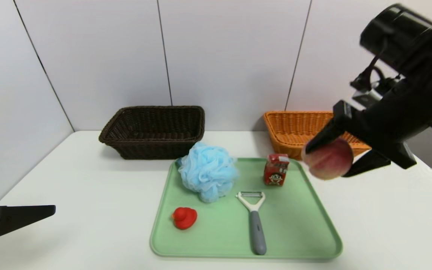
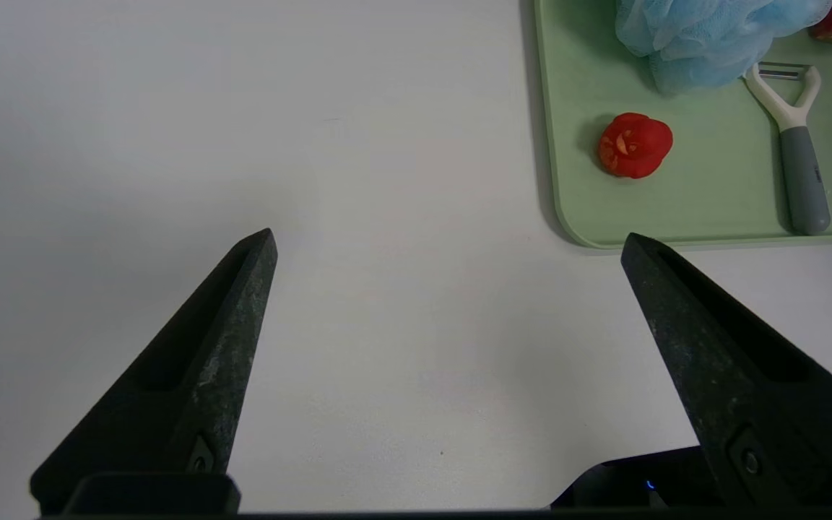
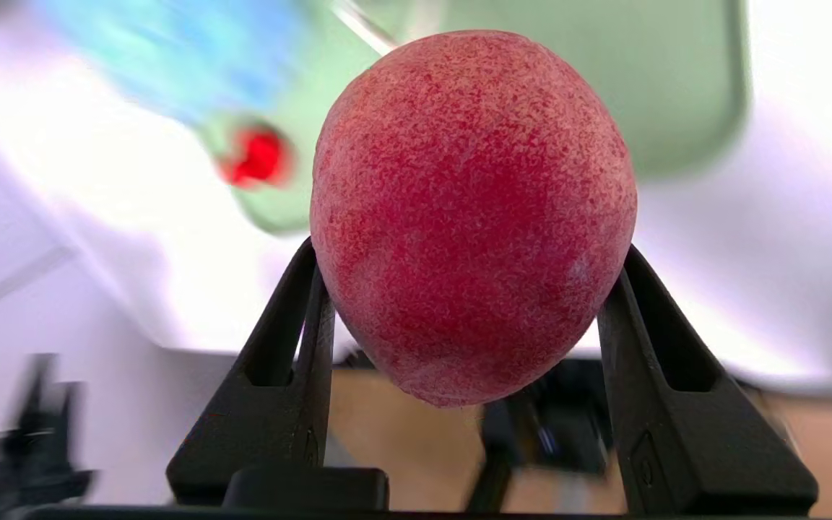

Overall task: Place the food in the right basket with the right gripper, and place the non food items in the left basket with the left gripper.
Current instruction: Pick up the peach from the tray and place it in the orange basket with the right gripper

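My right gripper (image 1: 330, 159) is shut on the pink-yellow peach (image 1: 327, 159), held in the air off the tray's right edge, in front of the orange right basket (image 1: 294, 129). The peach (image 3: 474, 217) fills the right wrist view between both fingers (image 3: 293, 332). On the green tray (image 1: 294, 225) sit the red drink carton (image 1: 276, 169), the light-blue bath pouf (image 1: 208, 170), the peeler (image 1: 255, 219) and the red rubber duck (image 1: 184, 217). The dark brown left basket (image 1: 154, 131) stands at the back left. My left gripper (image 2: 448, 245) is open over bare table, left of the tray (image 2: 575, 202).
White wall panels rise right behind both baskets. The white table (image 1: 69, 195) runs wide on the left of the tray and narrower on its right. The duck (image 2: 634, 144), peeler (image 2: 795, 144) and pouf (image 2: 705, 36) show in the left wrist view.
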`<state>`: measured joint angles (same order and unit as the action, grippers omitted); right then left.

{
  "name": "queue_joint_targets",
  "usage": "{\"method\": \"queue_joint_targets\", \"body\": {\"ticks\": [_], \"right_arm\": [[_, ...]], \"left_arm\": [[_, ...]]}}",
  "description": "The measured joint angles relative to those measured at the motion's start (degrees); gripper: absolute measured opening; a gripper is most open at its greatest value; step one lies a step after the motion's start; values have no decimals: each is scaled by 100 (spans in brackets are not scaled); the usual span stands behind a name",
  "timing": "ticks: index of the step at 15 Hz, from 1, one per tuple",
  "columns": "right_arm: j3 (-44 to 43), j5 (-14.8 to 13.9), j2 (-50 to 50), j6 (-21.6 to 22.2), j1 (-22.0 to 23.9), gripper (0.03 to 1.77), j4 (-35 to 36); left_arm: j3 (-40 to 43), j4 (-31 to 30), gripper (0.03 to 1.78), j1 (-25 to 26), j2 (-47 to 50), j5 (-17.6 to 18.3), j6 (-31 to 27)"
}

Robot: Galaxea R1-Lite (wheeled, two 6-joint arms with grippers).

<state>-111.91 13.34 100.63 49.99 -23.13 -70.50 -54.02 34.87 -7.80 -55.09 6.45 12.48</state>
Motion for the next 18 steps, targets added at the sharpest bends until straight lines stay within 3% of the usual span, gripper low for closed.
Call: {"method": "queue_joint_targets", "body": {"ticks": [3, 7, 12, 18], "right_arm": [[2, -61, -347, -304, 653, 102, 1530], [34, -15, -28, -273, 1451, 102, 3120], [39, 2, 992, -245, 1958, 101, 3558], [39, -6, 2033, -250, 2102, 101, 4018]], "left_arm": [[-11, 0, 169, 0, 21, 2, -15], [-23, 0, 169, 0, 66, 2, -17], [-26, -122, 169, 0, 107, -11, -11], [-2, -135, 169, -2, 90, -6, -4]]}}
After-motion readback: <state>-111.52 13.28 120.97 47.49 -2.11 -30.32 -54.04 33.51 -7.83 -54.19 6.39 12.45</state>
